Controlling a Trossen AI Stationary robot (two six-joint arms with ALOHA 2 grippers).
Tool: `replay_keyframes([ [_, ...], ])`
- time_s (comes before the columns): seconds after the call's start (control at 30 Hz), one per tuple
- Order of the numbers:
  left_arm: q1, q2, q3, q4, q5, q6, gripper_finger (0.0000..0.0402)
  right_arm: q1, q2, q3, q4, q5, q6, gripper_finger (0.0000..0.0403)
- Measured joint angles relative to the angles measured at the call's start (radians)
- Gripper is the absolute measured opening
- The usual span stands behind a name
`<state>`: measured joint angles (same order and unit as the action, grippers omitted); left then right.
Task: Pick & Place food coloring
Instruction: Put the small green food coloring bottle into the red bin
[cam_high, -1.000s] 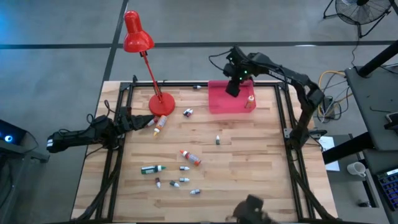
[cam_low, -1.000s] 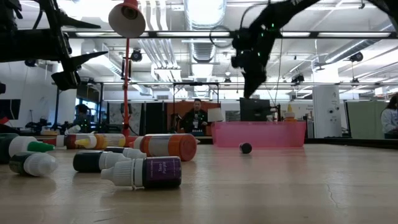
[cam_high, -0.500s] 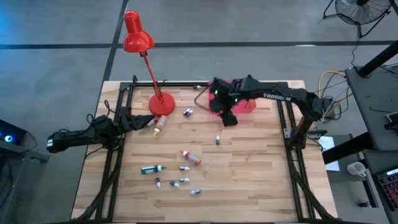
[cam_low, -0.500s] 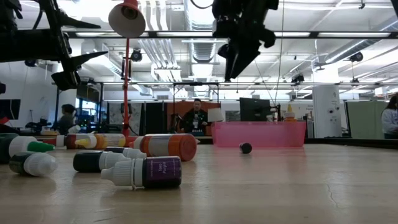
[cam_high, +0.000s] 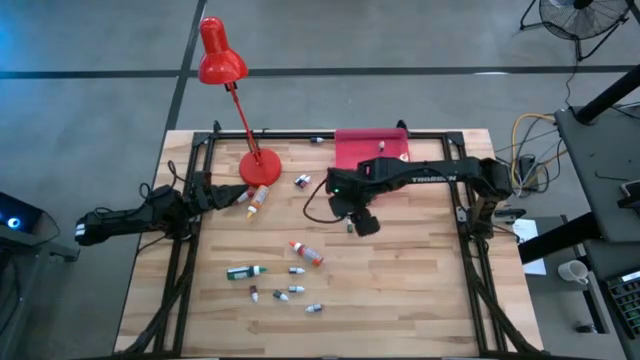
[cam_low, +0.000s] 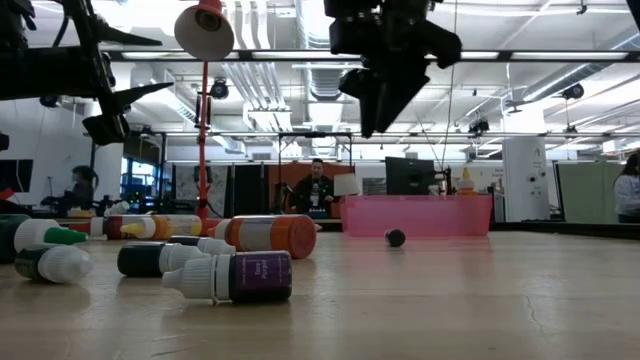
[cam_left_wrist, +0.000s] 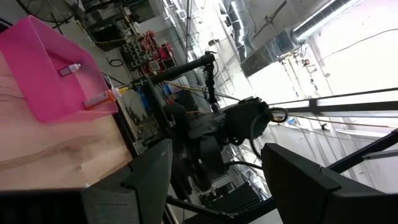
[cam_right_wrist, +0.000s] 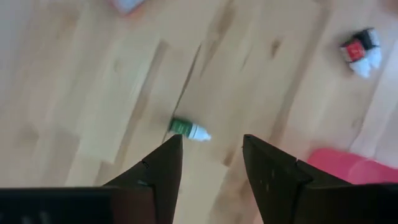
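Wooden table (cam_high: 400, 260) (workshop behind) under right gripper (cam_right_wrist: 210, 163), fingers apart, empty.

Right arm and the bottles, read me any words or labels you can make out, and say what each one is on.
"TROSSEN": white lettering on the right arm, seen from above; small, so only roughly legible.
Purple bottle, low view: label print too small to read.
Red-and-white bottle, right wrist view: label blurred.
Green bottle: no readable text.
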<state>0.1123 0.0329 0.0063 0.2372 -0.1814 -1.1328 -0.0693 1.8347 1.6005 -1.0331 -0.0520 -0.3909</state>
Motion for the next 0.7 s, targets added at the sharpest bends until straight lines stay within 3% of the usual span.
replay_keyframes([
  [0.13, 0.0, 0.0, 0.0, 0.0, 0.0, 0.0, 0.022, -0.006, -0.004, 0.0, 0.023, 0.003, 0.226, 0.0151],
  [0.33, 0.0, 0.0, 0.0, 0.0, 0.0, 0.0, 0.022, -0.032, -0.002, -0.005, 0.005, 0.004, 0.836, 0.0143],
  [0.7, 0.0, 0.0, 0.0, 0.0, 0.0, 0.0, 0.022, -0.028, -0.001, -0.013, 0.028, 0.162, 1.08, 0.0137],
])
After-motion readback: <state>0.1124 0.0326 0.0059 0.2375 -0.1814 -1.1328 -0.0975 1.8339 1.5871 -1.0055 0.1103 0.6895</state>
